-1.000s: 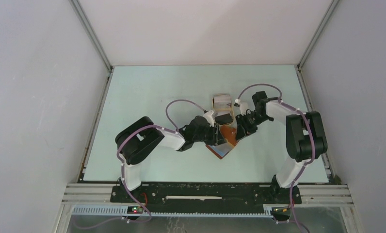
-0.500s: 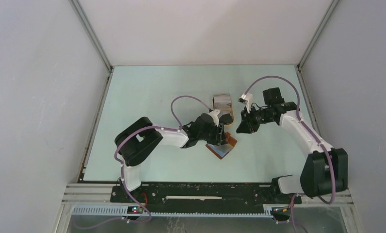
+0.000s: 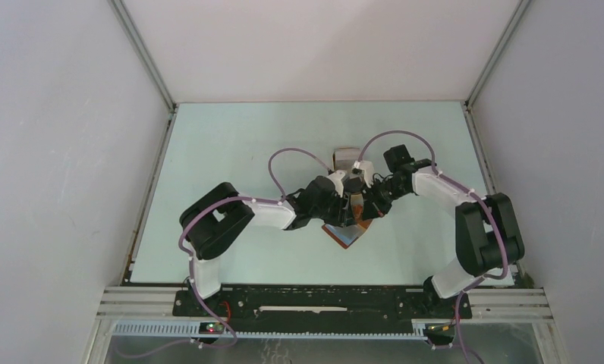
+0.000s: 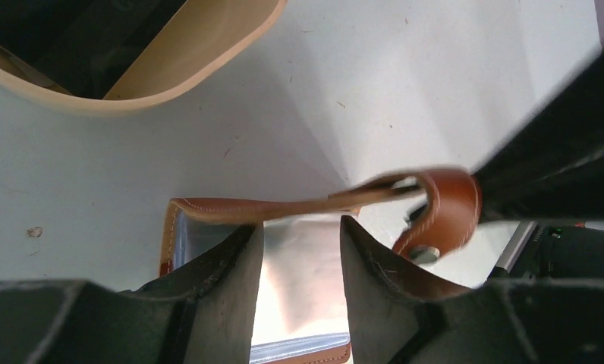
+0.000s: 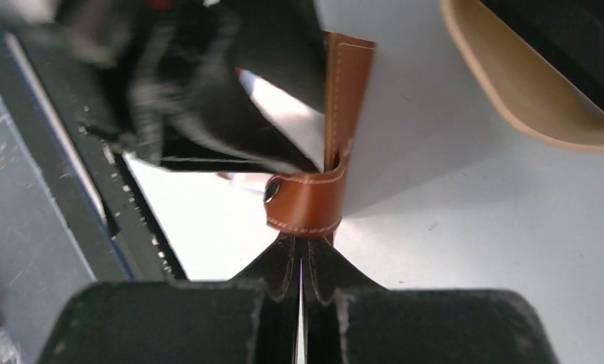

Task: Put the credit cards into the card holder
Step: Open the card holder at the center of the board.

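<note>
Presently gripped: the small reddish-brown leather folding card holder (image 3: 350, 232), by its snap-strap tab (image 5: 306, 205).
Right gripper (image 5: 302, 250): fingers pressed together on that tab, lifting the flap off the pale green table (image 4: 435, 91).
Left gripper (image 4: 299, 227): fingers apart, clamped on nothing, planted astride the holder's silvery inner panel; it looks to be pinning the lower half down.
Location of holder: centre of the table, between the two grippers, just on the near side of the tan oval tray (image 3: 348, 156).
Long axis: the raised flap runs edge-on from the left gripper straight across to the right gripper, so the mouth opens upward between them.
Nearer arm: neither; both are at the holder, with the tray just beyond them on the far side.
Credit cards: none in either gripper; what lies in the tray is too shadowed to name.
Judged requirement: the flap needs to stay lifted while a card is fetched from the far side, so one gripper would have to let go.
Change from half a second ago: the right arm was then swung out to the right, its gripper clear of the holder; it has come back in and closed on the tab. The left arm has barely moved.
</note>
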`<state>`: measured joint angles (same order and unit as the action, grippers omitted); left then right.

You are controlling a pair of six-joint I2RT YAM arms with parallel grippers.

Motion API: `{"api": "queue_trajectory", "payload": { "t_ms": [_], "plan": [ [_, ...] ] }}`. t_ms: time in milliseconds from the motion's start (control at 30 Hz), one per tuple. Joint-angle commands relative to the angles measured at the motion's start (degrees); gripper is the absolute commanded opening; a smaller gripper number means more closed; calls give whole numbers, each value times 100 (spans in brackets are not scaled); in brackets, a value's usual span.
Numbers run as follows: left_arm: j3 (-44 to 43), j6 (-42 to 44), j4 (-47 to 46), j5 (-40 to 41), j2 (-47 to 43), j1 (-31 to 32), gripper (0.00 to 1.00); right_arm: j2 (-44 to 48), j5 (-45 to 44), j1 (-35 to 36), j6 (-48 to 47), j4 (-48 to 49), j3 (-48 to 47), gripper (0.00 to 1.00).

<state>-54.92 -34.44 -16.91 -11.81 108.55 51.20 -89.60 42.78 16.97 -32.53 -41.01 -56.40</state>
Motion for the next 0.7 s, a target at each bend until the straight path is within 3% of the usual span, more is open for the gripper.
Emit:
{"api": "queue_trajectory", "payload": {
  "t_ms": [0,167,433,667],
  "plan": [
    [24,263,287,51,61,-40,47,-227,-1020,-20,764,641,-24,0],
    [189,430,28,-130,194,-39,48,-652,-1986,-54,1186,893,-29,0],
    [617,467,-391,-208,250,-34,45,-1002,-2189,-91,1135,572,-142,1],
    [717,670,-426,-177,-409,-43,47,-512,-554,-175,468,163,-150,15]
  ]
}}
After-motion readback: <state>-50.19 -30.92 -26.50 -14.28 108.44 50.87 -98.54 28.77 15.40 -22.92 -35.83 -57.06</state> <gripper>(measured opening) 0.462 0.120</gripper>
